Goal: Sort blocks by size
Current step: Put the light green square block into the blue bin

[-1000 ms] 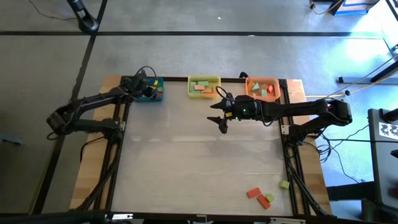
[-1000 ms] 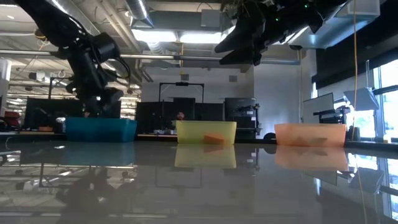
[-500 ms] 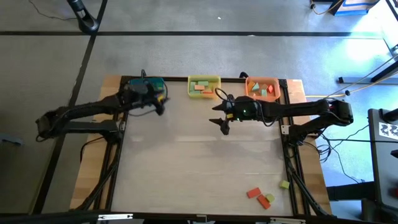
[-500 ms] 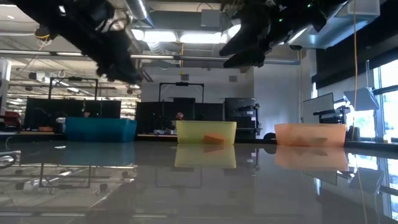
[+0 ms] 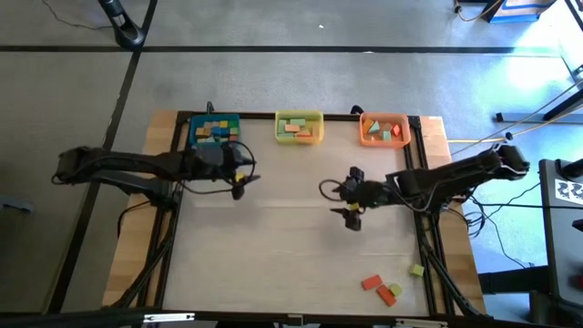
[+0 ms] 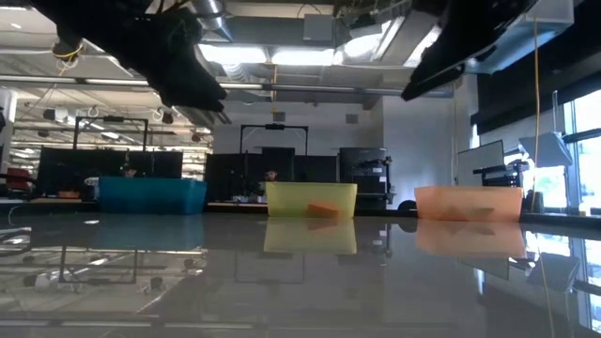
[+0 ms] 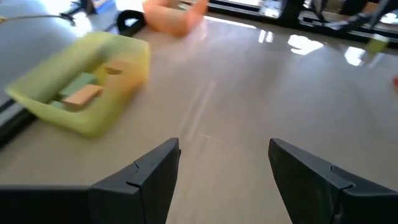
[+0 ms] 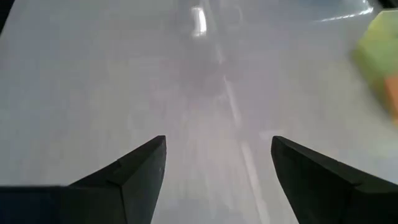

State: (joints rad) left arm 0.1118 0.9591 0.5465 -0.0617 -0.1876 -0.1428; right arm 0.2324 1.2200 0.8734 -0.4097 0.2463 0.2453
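R gripper [image 5: 351,213] — blocks [image 5: 384,288] well apart

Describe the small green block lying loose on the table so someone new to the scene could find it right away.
Start at the table's near right corner, far from the three bins along the back edge. A few loose blocks lie there; the green block sits closest to the right edge. Its neighbours are two red blocks and another green one.

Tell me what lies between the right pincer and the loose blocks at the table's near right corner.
Nothing visible: only bare table separates the open right pincer from the loose blocks.
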